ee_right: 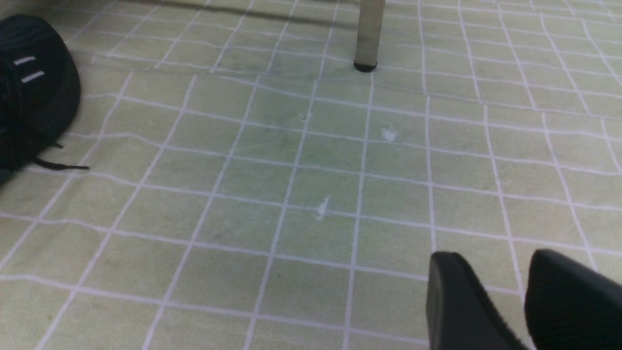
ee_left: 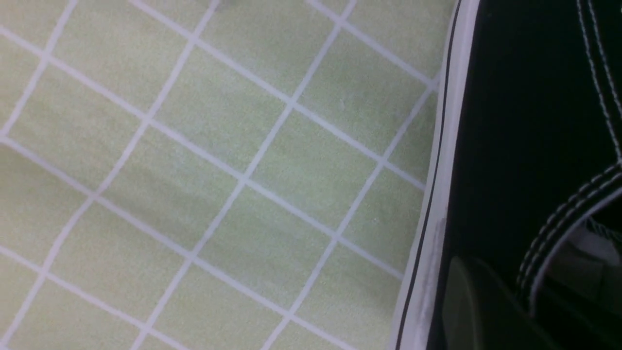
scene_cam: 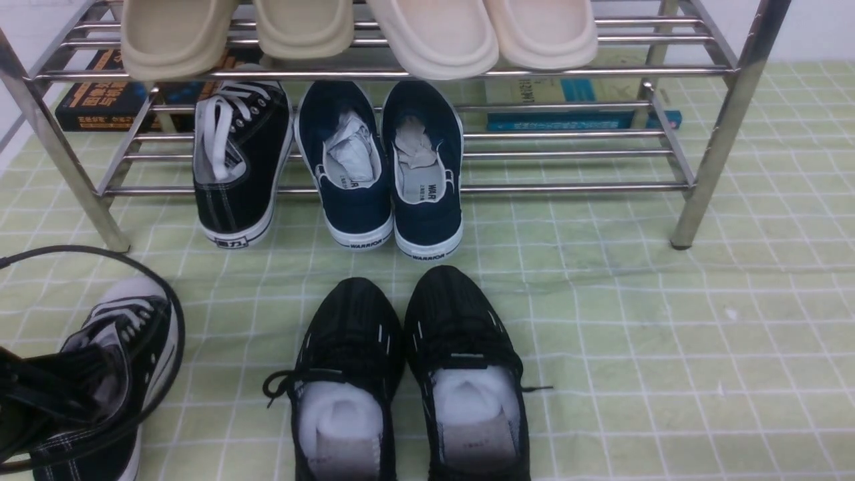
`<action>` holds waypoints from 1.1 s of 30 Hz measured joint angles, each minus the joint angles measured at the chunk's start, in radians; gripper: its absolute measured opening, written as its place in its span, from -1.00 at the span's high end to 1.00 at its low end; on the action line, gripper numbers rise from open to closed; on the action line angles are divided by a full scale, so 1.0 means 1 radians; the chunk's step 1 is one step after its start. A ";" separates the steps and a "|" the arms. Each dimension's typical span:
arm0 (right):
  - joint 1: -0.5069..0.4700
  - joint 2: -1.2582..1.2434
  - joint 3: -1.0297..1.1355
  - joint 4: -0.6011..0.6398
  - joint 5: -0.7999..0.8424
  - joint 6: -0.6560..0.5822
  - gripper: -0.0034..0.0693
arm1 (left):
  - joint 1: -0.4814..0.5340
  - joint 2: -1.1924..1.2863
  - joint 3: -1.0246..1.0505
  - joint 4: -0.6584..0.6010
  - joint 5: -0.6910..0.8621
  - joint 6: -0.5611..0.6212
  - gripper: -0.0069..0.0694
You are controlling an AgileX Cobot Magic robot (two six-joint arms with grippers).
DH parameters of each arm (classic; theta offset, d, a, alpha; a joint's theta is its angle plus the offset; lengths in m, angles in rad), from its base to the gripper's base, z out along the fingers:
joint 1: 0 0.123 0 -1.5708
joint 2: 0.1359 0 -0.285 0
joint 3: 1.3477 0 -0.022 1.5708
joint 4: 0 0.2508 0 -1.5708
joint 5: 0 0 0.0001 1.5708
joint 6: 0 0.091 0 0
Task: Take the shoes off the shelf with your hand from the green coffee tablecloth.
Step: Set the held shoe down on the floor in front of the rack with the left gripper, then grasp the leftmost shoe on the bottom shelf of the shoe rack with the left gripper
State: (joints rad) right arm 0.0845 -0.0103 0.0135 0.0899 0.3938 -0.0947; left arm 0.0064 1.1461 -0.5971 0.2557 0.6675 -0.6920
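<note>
Landmark: the shelf (scene_cam: 554,189), a low silver rack; places below are told from it.
Sneaker on rack: one of the shoes (scene_cam: 247,180), black canvas, sits on the lower tier near the rack's left end, toe pointing to the back. Its heel faces the robot, probably so the opening stays within reach.
Sneaker on cloth: the mate (scene_cam: 143,347), in front of the rack's left end on the green tablecloth (scene_cam: 614,374), toe turned rackward. Whether its sole is fully down, cannot tell.
Left claw: left gripper (scene_cam: 90,391) is at the opening of the sneaker in front of the rack, jaws closed on the side of its collar (ee_left: 549,248). A thin fold of canvas likely gives a surer hold than the broad body.
Right claw: right gripper (ee_right: 493,257), out front to the rack's right, fingers parted, nothing between them. No part in this grasp.
Neighbours: navy slip-ons (scene_cam: 427,200) on the lower tier, just right of the racked sneaker; black running shoes (scene_cam: 467,401) stand in front of the rack's middle.
Caution: held by one side, the sneaker may tip or twist if lifted; a slow raise, toe kept level, seems wise.
</note>
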 joint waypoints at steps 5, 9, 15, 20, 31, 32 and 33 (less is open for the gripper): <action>0.000 0.000 0.000 0.000 0.000 0.000 0.25 | 0.000 0.000 0.000 0.018 0.000 0.015 0.55; 0.000 0.000 0.000 0.000 0.000 0.000 0.25 | 0.000 -0.006 0.000 0.022 0.013 0.015 0.33; 0.000 0.000 0.000 0.000 0.000 0.000 0.25 | 0.000 -0.008 -0.033 0.023 0.100 0.015 -0.12; 0.000 0.000 0.000 0.000 0.000 0.000 0.25 | 0.000 -0.017 -0.149 0.025 0.218 0.032 -0.21; 0.000 0.000 0.000 0.000 0.000 0.000 0.25 | 0.000 -0.052 -0.366 -0.097 0.334 0.227 0.55; 0.000 0.000 0.000 0.000 0.000 0.000 0.25 | 0.000 -0.038 -0.410 -0.142 0.359 0.264 0.72; 0.000 0.000 0.000 0.000 0.000 0.000 0.25 | 0.000 -0.024 -0.435 -0.164 0.368 0.286 0.76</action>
State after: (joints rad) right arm 0.0845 -0.0103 0.0135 0.0899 0.3938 -0.0947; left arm 0.0064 1.1222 -1.0319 0.0918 1.0360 -0.4060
